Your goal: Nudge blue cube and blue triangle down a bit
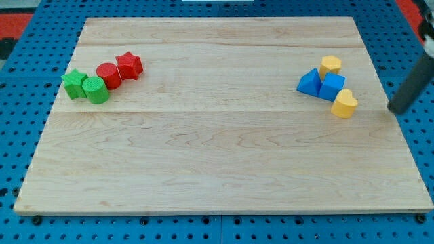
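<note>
At the view's right edge of the pale wooden surface point(217, 156), my tip point(392, 108), a bare rod with no fingers to clench, stood below-right of the touching blue cube point(332, 87) and blue triangle point(310, 83), so pushing from there risked dragging the adjoining yellow blocks along instead.

The wooden bench point(224, 163) rests on a blue pegboard point(13, 135). Nearest my tip point(392, 108), just to its left in the view and clear of it, sits a rounded yellow block point(344, 104). A second yellow block point(330, 65) lies farther off, up and left. Far across the bench to the left, a red star point(129, 65), red cylinder point(108, 75), green cylinder point(95, 90) and green star point(74, 84) huddle in a touching row.
</note>
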